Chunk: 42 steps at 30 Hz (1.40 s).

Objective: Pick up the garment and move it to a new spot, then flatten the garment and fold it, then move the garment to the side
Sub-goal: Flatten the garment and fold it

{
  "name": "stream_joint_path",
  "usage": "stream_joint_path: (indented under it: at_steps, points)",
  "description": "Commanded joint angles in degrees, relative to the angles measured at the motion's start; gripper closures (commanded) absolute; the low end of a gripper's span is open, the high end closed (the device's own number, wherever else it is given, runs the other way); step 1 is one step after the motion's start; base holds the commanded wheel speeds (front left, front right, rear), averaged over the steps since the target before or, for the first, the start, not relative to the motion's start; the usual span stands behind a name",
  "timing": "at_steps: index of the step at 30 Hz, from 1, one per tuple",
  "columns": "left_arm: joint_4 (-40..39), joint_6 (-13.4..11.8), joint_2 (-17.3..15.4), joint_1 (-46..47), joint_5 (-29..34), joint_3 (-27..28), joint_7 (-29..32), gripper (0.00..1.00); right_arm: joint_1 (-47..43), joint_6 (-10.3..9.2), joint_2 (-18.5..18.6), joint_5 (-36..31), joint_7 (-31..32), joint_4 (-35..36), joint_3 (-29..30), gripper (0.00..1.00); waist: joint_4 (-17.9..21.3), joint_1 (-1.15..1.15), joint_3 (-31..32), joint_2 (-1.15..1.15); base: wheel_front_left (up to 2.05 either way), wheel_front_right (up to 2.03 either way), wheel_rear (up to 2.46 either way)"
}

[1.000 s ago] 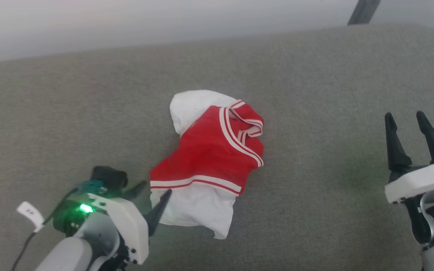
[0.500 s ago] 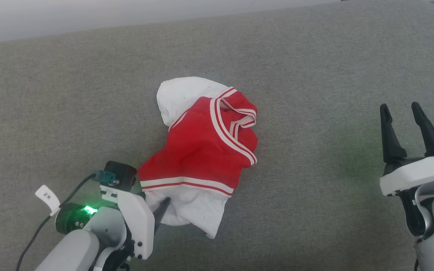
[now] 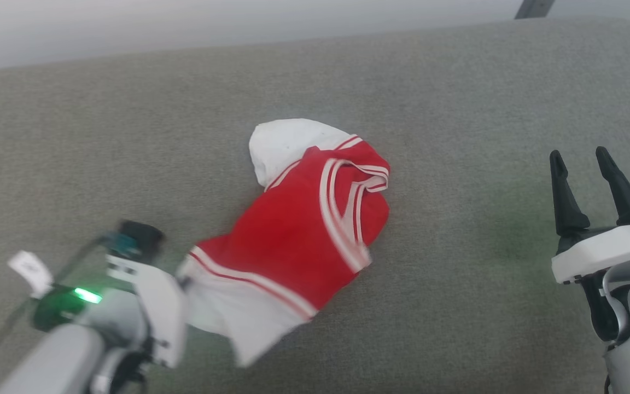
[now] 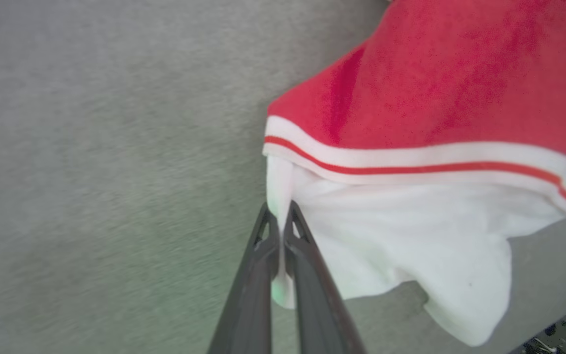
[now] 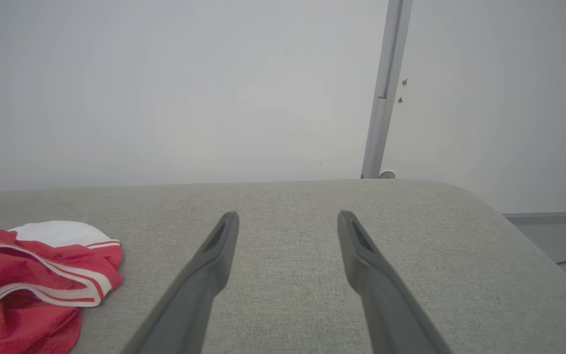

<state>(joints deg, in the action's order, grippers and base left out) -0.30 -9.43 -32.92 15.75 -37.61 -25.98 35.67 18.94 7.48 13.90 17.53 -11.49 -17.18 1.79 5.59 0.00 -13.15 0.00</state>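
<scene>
Lying crumpled on the grey cushion [image 3: 484,98], the shirt [image 3: 298,235] is seen just ahead of the left gripper [image 4: 279,217]. The gripper's two fingers are pressed together on a thin fold of white cloth at the shirt's near corner. The right gripper [image 3: 578,155] is held well apart from the shirt, at its right side, with the fingers spread wide and nothing between them. In the head view the left arm and the near white cloth are blurred, so the fingertips cannot be made out there. In the right wrist view the shirt is cut off by the left edge.
</scene>
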Motion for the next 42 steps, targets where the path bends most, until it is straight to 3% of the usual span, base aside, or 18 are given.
stream_joint_path:
  at_steps: [1, 9, 16, 22, 27, 28, 29, 30, 31, 32, 33, 42]
  points:
    - [-0.6, -0.4, -1.5, 1.2, 0.8, 1.0, 0.3, 1.00, -0.4, 0.03, 0.1, -0.4, 0.1, 0.0, 0.0, 0.00, -0.5, 0.00, 0.4, 0.00, 0.00, 0.00, 0.00]
    - [-0.1, 0.7, -9.7, 2.9, 0.5, 6.0, 1.5, 1.00, -0.9, 0.03, -0.1, -0.5, 0.6, -0.2, -1.0, 0.00, -1.9, 0.00, 2.3, 0.00, 0.00, 0.00, 0.00]
    - [8.2, 3.2, -13.9, 3.7, 0.1, 7.8, 0.7, 1.00, -0.7, 0.03, 0.1, 0.2, 0.5, -0.9, -2.5, 0.00, -1.8, 0.00, 3.4, 0.00, 0.00, 0.00, 0.00]
    - [15.1, 5.3, -12.8, 3.4, -1.4, 7.7, -1.3, 1.00, -1.0, 0.02, 0.3, 0.6, 0.4, -1.2, -3.5, 0.00, -1.4, 0.00, 3.8, 0.00, 0.00, 0.00, 0.00]
    - [21.6, 6.8, -9.6, 4.4, -3.4, 7.2, -3.0, 1.00, -0.6, 0.03, 0.4, 1.1, 0.6, -1.5, -4.5, 0.00, -1.2, 0.00, 3.6, 0.00, 0.00, 0.00, 0.00]
    - [22.7, 7.0, -9.1, 4.7, -3.6, 7.2, -3.3, 0.97, -0.5, 0.03, 0.5, 1.2, 0.7, -1.5, -4.6, 0.00, -1.2, 0.00, 3.5, 0.00, 0.00, 0.00, 0.00]
    - [23.6, 7.1, -8.7, 5.0, -3.6, 7.2, -3.8, 0.87, -0.3, 0.03, 0.6, 1.2, 0.7, -1.6, -4.7, 0.00, -1.2, 0.00, 3.4, 0.00, 0.00, 0.00, 0.00]
    - [24.4, 7.2, -8.3, 5.3, -3.6, 7.3, -4.3, 0.68, -0.1, 0.03, 0.6, 1.4, 0.7, -1.7, -4.9, 0.00, -1.3, 0.00, 3.3, 0.00, 0.00, 0.00, 0.00]
    - [25.1, 7.4, -7.7, 5.6, -3.9, 7.4, -4.8, 0.37, 0.1, 0.03, 0.7, 1.5, 0.7, -1.8, -5.0, 0.00, -1.3, 0.00, 3.3, 0.00, 0.00, 0.00, 0.00]
    - [25.5, 7.5, -7.2, 5.9, -4.2, 7.6, -5.3, 0.14, 0.2, 0.03, 0.9, 1.6, 0.8, -1.9, -5.1, 0.00, -1.5, 0.00, 3.3, 0.00, 0.00, 0.00, 0.00]
    - [25.8, 7.5, -7.0, 6.2, -4.3, 7.7, -5.7, 0.00, 0.2, 0.03, 1.0, 1.7, 0.8, -2.0, -5.1, 0.00, -1.7, 0.00, 3.3, 0.00, 0.00, 0.00, 0.00]
    - [23.3, 6.5, -6.4, 6.6, -5.1, 9.6, -9.9, 0.00, -0.2, 0.02, 1.6, 2.3, 1.3, -2.5, -5.5, 0.00, -4.5, 0.00, 4.8, 0.00, 0.00, 0.00, 0.00]
